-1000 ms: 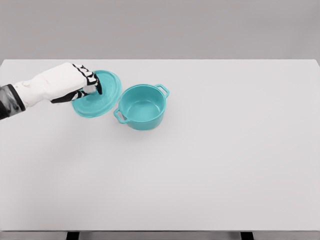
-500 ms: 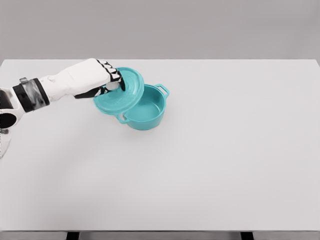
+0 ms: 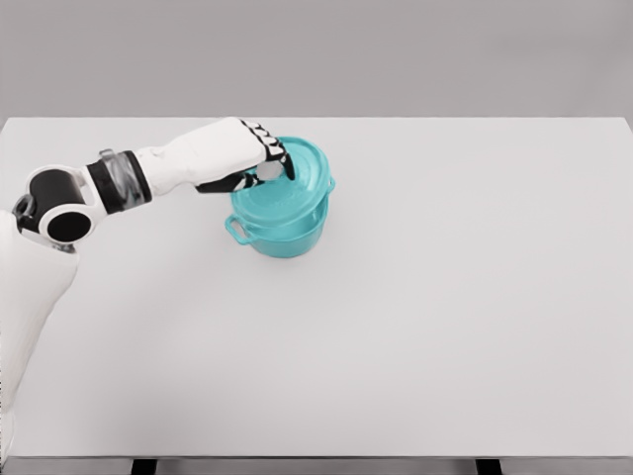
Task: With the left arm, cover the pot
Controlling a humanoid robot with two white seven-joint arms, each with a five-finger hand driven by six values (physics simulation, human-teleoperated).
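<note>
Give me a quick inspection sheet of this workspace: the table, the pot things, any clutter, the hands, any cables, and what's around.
Surface: white table, plain, with dark legs showing at the bottom edge.
Job's things: teal pot standing upright left of centre; teal lid over its opening, tilted, apparently not yet seated flat.
Clutter: nothing seen.
Grippers: left hand shut on the lid's knob from above; right hand not in view.
Cables: nothing seen.
Surroundings: plain grey wall behind the table.

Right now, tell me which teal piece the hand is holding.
The lid, gripped by the left hand and tilted over the pot; the pot stands untouched on the table.
</note>
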